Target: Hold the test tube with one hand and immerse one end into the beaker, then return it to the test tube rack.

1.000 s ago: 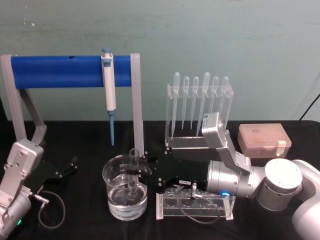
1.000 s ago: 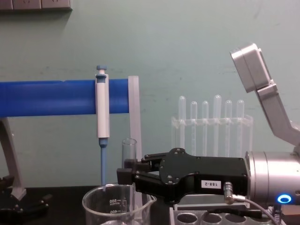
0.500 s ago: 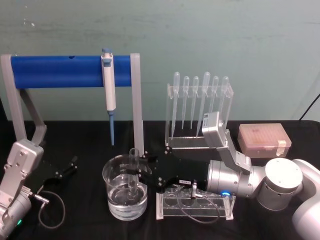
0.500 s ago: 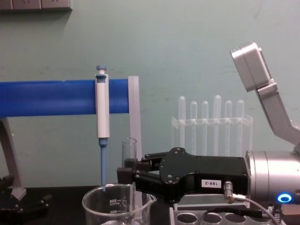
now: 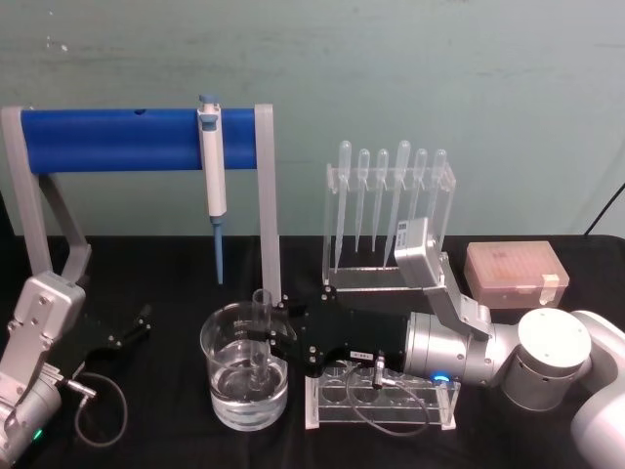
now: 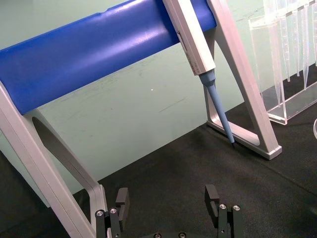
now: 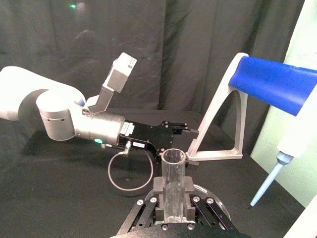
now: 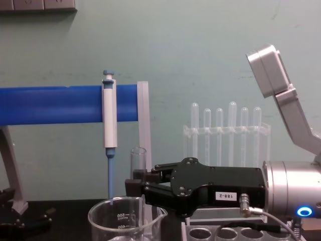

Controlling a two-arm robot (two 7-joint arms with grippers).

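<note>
Pinches the test tube (image 5: pixel 261 305) upright in the right gripper (image 5: pixel 262 337), fingers closed on the glass just below its rim, round end hanging beneath them inside the beaker (image 5: pixel 217 386). Looks light, stiff, slick, breakable: wants a firm, gentle hold there. Leaves the left gripper (image 6: pixel 167 194) spread, well apart

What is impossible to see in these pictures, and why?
Chest view: lower end of the test tube and water in the beaker, cut off by the bottom edge.
Head view: whether the tube touches the beaker's floor, blurred by water.
Head view: back of the rack, covered by the right gripper.
</note>
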